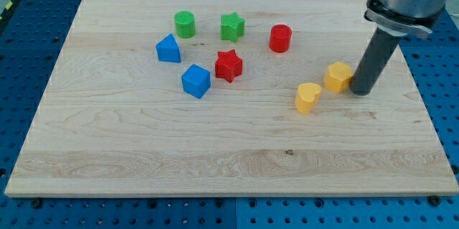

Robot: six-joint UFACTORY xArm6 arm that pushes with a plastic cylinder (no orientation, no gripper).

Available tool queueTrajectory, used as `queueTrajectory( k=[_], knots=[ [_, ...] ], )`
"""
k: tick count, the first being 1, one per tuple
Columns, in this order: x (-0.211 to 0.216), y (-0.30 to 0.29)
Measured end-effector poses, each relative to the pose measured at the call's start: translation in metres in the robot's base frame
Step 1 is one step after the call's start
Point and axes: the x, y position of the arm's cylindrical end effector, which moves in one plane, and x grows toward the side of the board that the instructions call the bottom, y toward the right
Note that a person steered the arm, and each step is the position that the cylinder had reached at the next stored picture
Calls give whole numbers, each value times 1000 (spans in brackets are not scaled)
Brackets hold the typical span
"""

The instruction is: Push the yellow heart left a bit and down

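Wood board [143, 143] w/ 8 blocks: yellow heart [308, 97], yellow hexagon [337, 77], 2 red, 2 green, 2 blue.

We saw the scene evenly and brightly lit from above, with no harsh glare on the wooden board [215, 150]. Shadows were short and soft, hugging each block's base; the dark rod [373, 60] cast a faint one. Focus was sharp across the board, and its edges showed mild perspective skew.
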Motion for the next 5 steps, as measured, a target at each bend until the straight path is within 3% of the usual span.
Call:
queueTrajectory(
  k=[4,5],
  knots=[
    [-21,-25],
    [5,-25]
  ],
)
